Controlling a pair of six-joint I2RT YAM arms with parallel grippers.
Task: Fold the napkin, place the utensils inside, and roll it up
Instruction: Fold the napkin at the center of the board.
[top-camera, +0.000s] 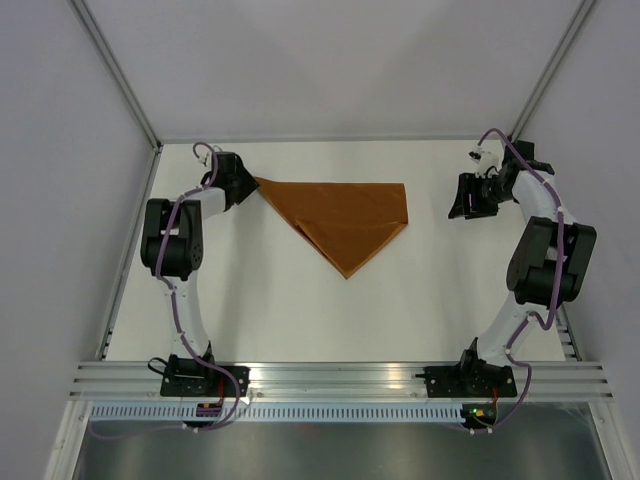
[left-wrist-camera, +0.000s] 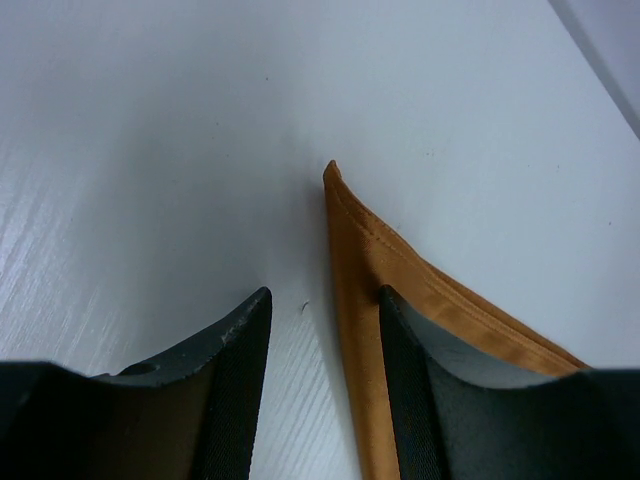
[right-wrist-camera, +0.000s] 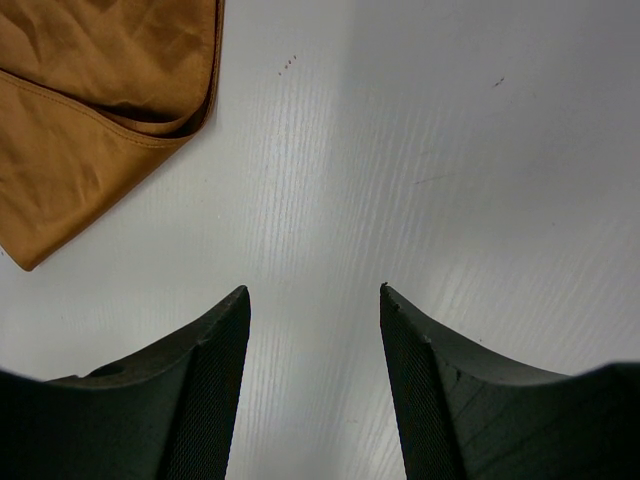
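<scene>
One fold is reading as done: the napkin (top-camera: 345, 220) is lying as a triangle toward 12 o'clock on the surface (top-camera: 300, 320), its point aiming at 6 o'clock. Placing the utensils and rolling are, by my judgement, waiting to be done. No utensils are showing in any view, so I cannot tell where they are lying. The left gripper (top-camera: 254, 184) is sitting at the napkin's 9 o'clock corner, jaws partly parted and straddling its stitched edge, clamping nothing as far as the wrist view shows. The right gripper (top-camera: 462, 207) is hanging at 3 o'clock, well apart from the napkin, jaws wide over white surface. Nothing visible is blocking either arm.
</scene>
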